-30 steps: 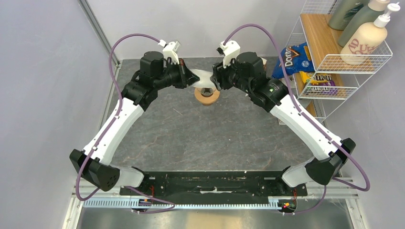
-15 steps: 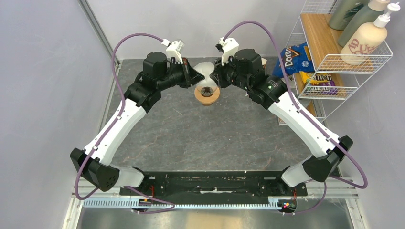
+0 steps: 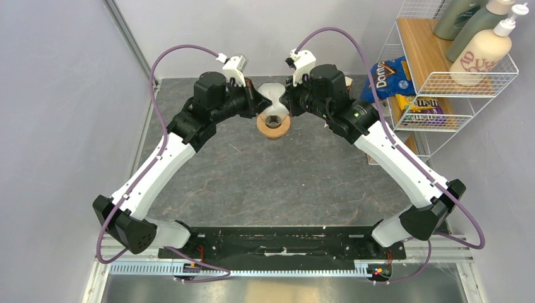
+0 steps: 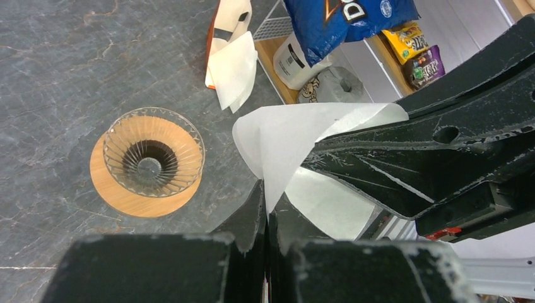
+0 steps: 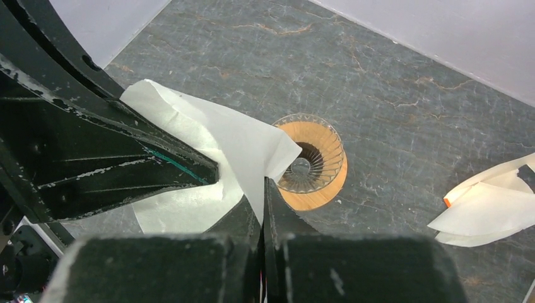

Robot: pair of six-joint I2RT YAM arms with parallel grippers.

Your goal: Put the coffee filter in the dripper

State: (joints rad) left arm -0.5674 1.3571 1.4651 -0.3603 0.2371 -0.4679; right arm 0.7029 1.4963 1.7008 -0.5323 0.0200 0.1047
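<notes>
White arm links [image 3: 150, 172], black joints [image 3: 209, 86], purple cables [image 3: 183, 47], scuffed black pincer fingers [image 4: 250, 222].

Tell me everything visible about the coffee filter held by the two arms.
The coffee filter is thin white paper, slightly creased, spread partly open like a cone. It hangs in the air near the dripper, not in it. The left gripper and the right gripper each pinch one edge, shut on it; nothing else touches it.

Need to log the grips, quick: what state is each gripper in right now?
Left gripper: closed, pinching the coffee filter.
Right gripper: closed, pinching the same coffee filter.
</notes>
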